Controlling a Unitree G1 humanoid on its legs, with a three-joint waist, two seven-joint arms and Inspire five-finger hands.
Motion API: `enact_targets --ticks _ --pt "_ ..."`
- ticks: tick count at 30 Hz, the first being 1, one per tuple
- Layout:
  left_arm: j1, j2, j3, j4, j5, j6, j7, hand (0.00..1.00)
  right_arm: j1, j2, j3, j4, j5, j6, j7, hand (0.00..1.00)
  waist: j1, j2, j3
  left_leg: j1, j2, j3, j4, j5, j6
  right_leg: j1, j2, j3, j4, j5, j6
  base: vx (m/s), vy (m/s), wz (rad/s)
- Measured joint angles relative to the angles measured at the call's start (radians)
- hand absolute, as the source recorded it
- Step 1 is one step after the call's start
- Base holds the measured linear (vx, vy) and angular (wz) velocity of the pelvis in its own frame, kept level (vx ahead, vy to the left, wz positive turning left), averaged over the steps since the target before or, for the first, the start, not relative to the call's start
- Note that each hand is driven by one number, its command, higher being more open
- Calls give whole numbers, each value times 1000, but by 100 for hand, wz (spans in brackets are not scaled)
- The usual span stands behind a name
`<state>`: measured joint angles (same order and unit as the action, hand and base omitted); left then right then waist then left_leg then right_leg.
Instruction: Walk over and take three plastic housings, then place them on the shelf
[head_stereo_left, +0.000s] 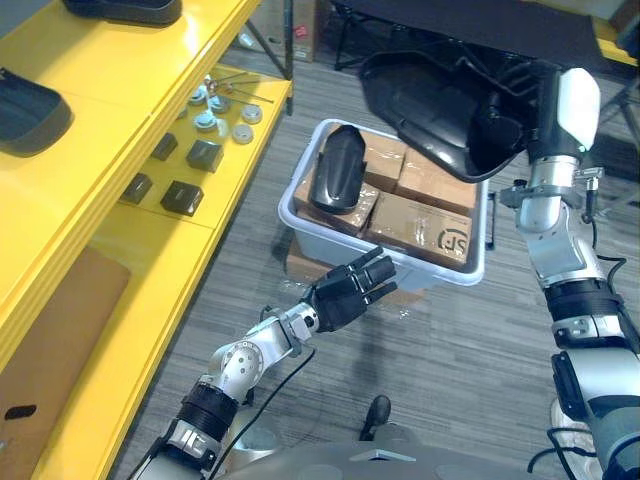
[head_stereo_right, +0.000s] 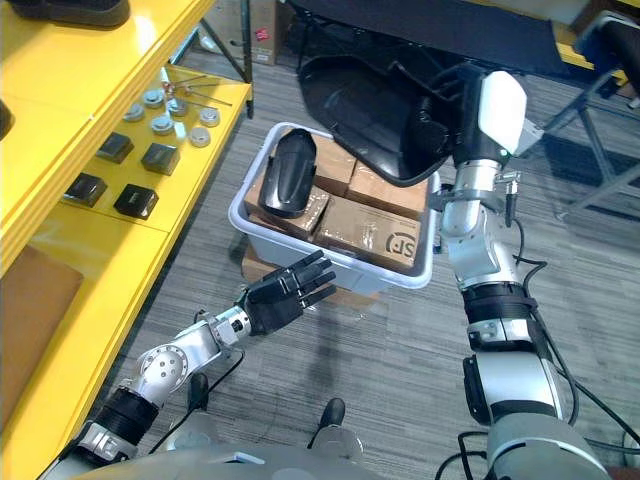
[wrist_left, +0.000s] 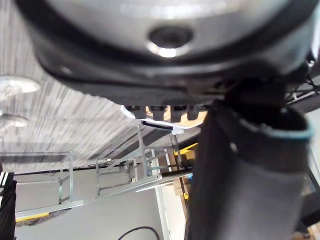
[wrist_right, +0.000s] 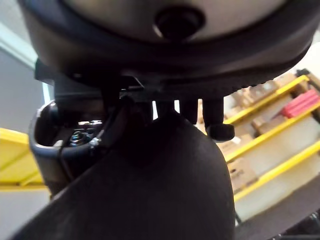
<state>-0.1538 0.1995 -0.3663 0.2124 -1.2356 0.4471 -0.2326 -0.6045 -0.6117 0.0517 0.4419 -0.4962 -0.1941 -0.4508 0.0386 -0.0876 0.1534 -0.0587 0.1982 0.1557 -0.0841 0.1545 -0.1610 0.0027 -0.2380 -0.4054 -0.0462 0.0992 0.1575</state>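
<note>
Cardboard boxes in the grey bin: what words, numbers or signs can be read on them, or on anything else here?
On the cardboard box in the grey bin: one dark round printed mark with the letters "SF".
On the small housing in the bin and the large raised housing: no print seen.
On the yellow shelf and its small parts: no print seen.
</note>
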Motion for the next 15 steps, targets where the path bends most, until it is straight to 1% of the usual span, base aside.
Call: enact_targets --ticks 1,2,3,5,6,8,10,11,12,15 --pt "-2 -3 1 9 -48 -3 3 100 20 3 7 -12 -24 -16 0 0 -3 5 -12 3 2 2 0 -8 -1 1 2 2 -2 4 0 -107 -1 -9" --pt "-3 -4 1 20 -102 -9 3 100 40 18 12 -20 -54 -35 0 0 -4 2 -30 6 2 4 -1 -10 -2 2 3 6 -10 11 -2 -79 4 -13" --pt "-3 -4 2 23 -119 -12 3 100 45 30 18 -20 -60 -44 0 0 -5 2 -38 9 2 6 -1 -11 -3 2 3 8 -12 14 -2 -84 4 -14" --pt "-17 -6 -1 34 -210 -19 4 100 55 63 45 -20 -88 -75 1 0 -13 0 -55 15 1 8 -1 -15 -6 11 3 11 -26 21 -3 -62 -1 -7" --pt "-23 -9 -3 37 -226 -22 4 100 61 69 50 -24 -88 -82 1 0 -13 -1 -58 16 1 8 -1 -16 -6 13 4 11 -31 25 -3 -54 -4 2" --pt "-52 -29 -9 57 -288 -47 15 100 80 83 64 -28 -108 -118 1 0 -12 -2 -60 16 0 3 -1 -15 -6 15 4 9 -31 28 -3 -40 -3 3" --pt "-54 -38 -9 57 -320 -68 27 100 81 94 83 -28 -130 -133 1 0 -12 -2 -62 16 0 2 -1 -14 -6 15 4 9 -31 29 -3 0 0 0" --pt "-54 -44 -9 58 -352 -86 37 100 86 108 91 -28 -143 -152 1 0 -13 -4 -64 16 0 1 0 -9 -1 15 4 8 -31 29 -3 0 0 0" --pt "-54 -45 -10 58 -375 -93 45 100 89 110 94 -28 -155 -157 1 0 -13 -5 -64 15 -1 1 0 -8 -3 16 4 7 -31 32 -2 0 0 0" --pt "-56 -47 -5 59 -422 -116 63 100 120 117 111 -29 -167 -202 1 0 -10 -7 -66 15 -3 -2 0 -7 -3 18 4 7 -31 33 -1 22 -4 2"
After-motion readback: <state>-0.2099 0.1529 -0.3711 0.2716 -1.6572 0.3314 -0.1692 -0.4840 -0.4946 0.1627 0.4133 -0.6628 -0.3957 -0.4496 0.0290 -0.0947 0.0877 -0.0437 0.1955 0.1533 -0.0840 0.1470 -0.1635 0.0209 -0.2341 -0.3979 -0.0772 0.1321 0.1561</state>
